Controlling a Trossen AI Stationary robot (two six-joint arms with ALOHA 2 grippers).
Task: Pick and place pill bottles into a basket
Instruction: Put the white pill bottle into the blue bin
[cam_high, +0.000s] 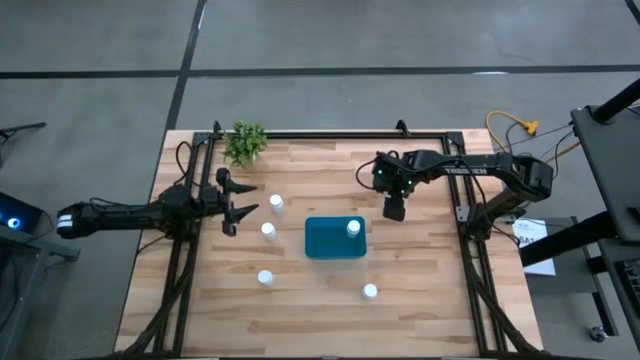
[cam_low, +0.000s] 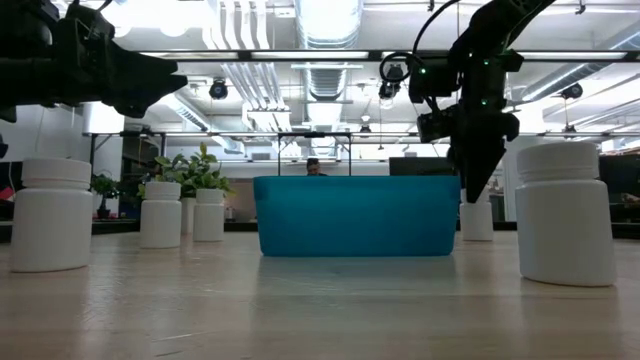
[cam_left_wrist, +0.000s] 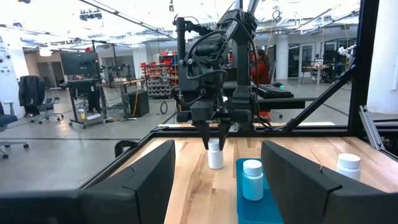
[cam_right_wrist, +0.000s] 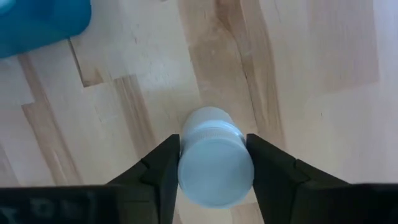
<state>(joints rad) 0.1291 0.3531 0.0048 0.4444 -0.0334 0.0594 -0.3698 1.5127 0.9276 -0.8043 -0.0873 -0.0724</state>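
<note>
Right gripper (cam_right_wrist: 211, 171) clamped round upright pill bottle (cam_right_wrist: 214, 158), cap up; hidden under arm in high view, btw.

A pale word is printed along the forearm of the right arm (cam_high: 470, 171), at the right of the high view; it seems to read "TROSSEN", though the letters are small and hard to make out. Nothing on the bottles, basket or background screens can be read.
</note>
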